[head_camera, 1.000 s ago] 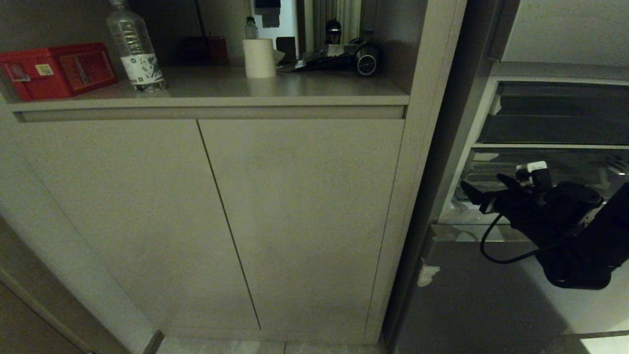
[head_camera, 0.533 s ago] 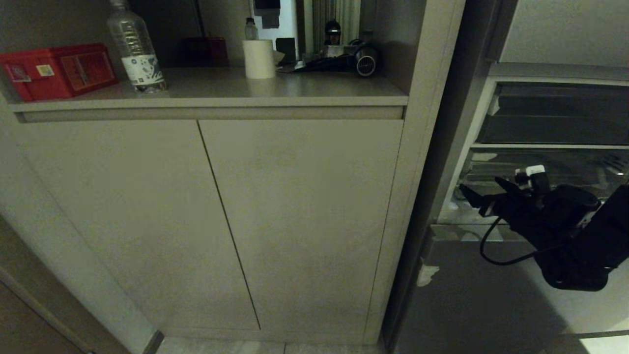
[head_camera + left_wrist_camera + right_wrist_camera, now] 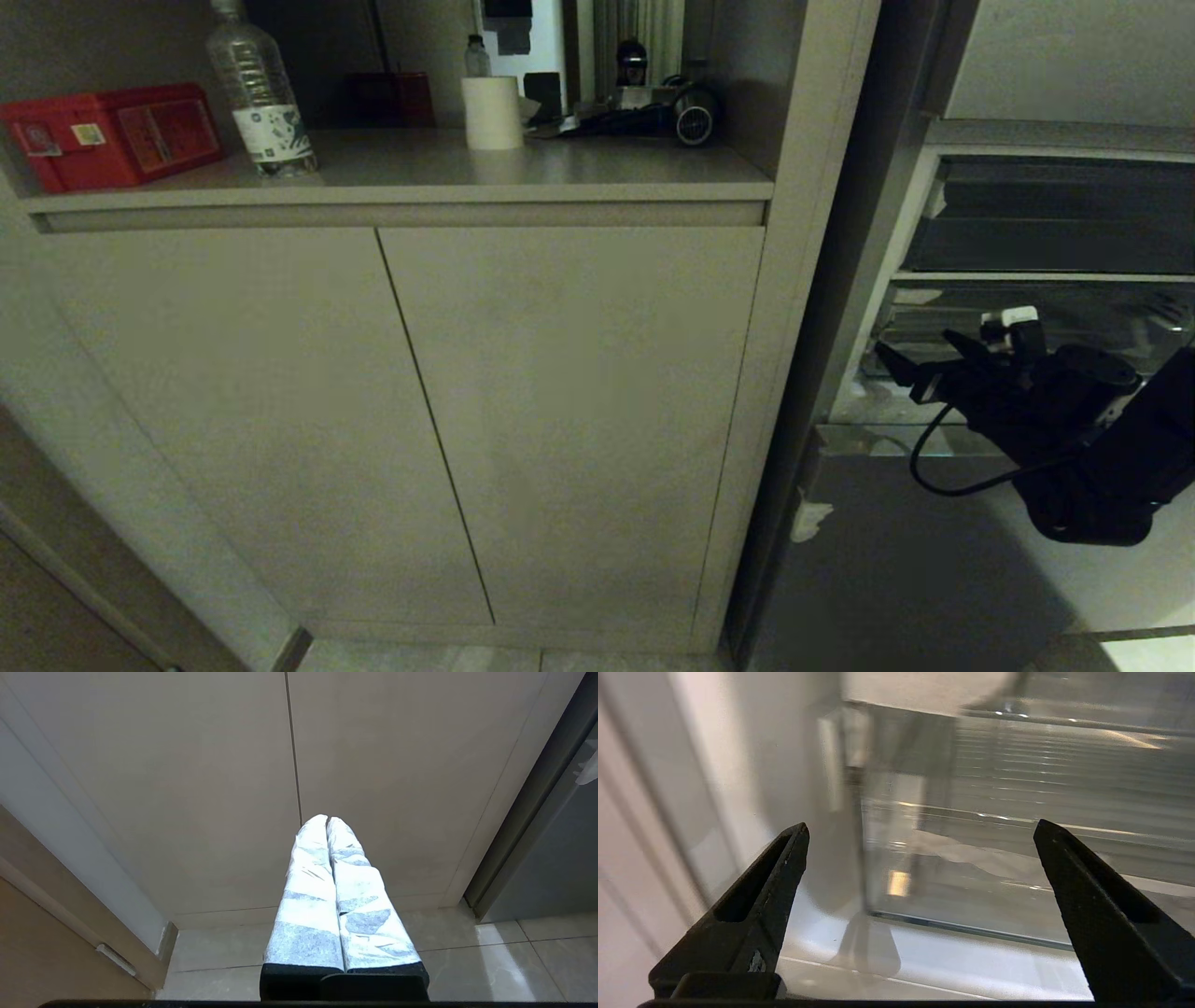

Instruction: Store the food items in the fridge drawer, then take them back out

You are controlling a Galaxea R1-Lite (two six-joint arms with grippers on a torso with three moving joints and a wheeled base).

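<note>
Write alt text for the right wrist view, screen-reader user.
The right pincer is open and empty, its two black fingers spread wide in front of the clear fridge drawer. The drawer's ribbed plastic shows through its front wall, and no food is visible in the part seen. A pale fridge wall runs alongside.

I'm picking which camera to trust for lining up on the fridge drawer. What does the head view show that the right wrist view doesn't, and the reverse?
Only the head view: the beige two-door cabinet, the red box and clear plastic water bottle on its counter, and the darker smoky drawer higher up.

Only the right wrist view: the clear drawer's ribbed floor close up, seen through its wall.

Both: the open, empty right hand at the clear fridge drawer. No food shows in either.
</note>
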